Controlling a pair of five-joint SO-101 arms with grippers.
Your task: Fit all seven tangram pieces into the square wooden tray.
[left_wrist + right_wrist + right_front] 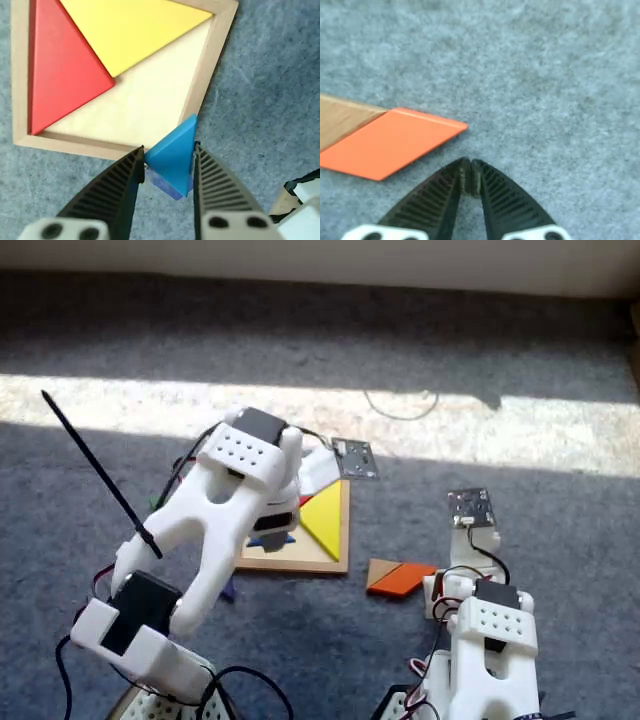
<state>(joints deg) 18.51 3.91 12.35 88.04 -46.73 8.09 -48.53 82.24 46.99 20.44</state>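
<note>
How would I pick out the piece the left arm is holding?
Find the square wooden tray on the grey carpet, with a red triangle and a yellow triangle lying flat inside. At its outer edge, the left gripper pinches a blue triangle, the only one gripped rather than lying in the tray.

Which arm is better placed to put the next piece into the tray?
Left: the left gripper holds the blue triangle at the rim of the tray; the right gripper is shut and empty beside the orange piece.
</note>
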